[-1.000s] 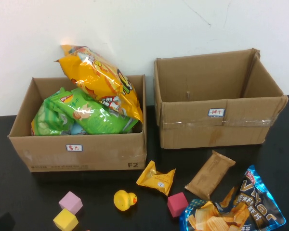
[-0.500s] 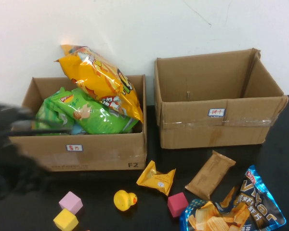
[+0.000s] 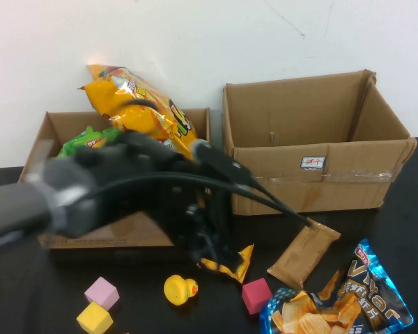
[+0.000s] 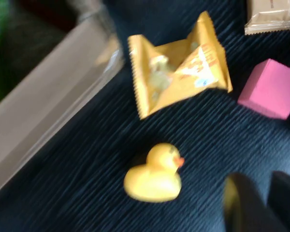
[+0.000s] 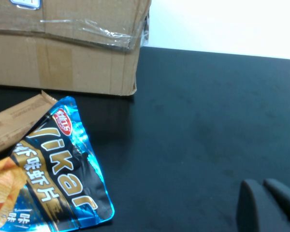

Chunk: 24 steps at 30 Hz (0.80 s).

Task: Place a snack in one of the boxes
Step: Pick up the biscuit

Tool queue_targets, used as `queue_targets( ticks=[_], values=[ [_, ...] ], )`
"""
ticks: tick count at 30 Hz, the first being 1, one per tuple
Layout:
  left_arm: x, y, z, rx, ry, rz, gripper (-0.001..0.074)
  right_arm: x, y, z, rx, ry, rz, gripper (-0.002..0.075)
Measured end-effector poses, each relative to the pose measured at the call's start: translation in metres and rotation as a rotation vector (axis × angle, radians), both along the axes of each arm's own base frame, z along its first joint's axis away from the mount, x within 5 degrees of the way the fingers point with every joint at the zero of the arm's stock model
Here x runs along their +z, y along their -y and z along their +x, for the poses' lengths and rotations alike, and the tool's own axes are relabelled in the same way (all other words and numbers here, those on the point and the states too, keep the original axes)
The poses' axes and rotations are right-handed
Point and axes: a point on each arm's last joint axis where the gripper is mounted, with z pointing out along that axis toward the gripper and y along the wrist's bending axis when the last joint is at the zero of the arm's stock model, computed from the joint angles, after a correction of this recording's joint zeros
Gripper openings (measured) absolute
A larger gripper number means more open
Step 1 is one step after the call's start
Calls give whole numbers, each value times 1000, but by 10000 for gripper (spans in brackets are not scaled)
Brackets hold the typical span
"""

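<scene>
Left gripper [image 3: 216,254] hangs well above my yellow snack packet [image 4: 179,67] on the table [image 5: 208,125]; finger state unclear. Right gripper [image 5: 268,205] fingers pressed together over bare table.

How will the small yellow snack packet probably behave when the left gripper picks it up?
The small yellow snack packet looks puffed and creased, so it is probably light and will crumple. Its glossy film may slip. The left gripper hovers above it; the right gripper is beside the blue chip bag.

You see a yellow packet [image 4: 176,72], yellow duck [image 4: 153,174], pink cube [image 4: 271,88], and blue chips bag [image 5: 53,174] on the black counter [image 5: 208,125].
</scene>
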Motion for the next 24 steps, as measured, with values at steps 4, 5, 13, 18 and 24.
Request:
queue_targets(
  ticks=[4,5,13,18,24],
  values=[
    [-28,21,12,-20,-32,22,431,0,0,0,0,0,0,-1],
    [-35,26,15,-11,-39,21,523,0,0,0,0,0,0,-1],
    [-85,46,40,95,-29,-48,680,0,0,0,0,0,0,-1],
    [-105,49,51,120,13,-76,679,0,0,0,0,0,0,-1],
    [-128,42,60,147,59,-8,679,0,0,0,0,0,0,-1]
  ],
)
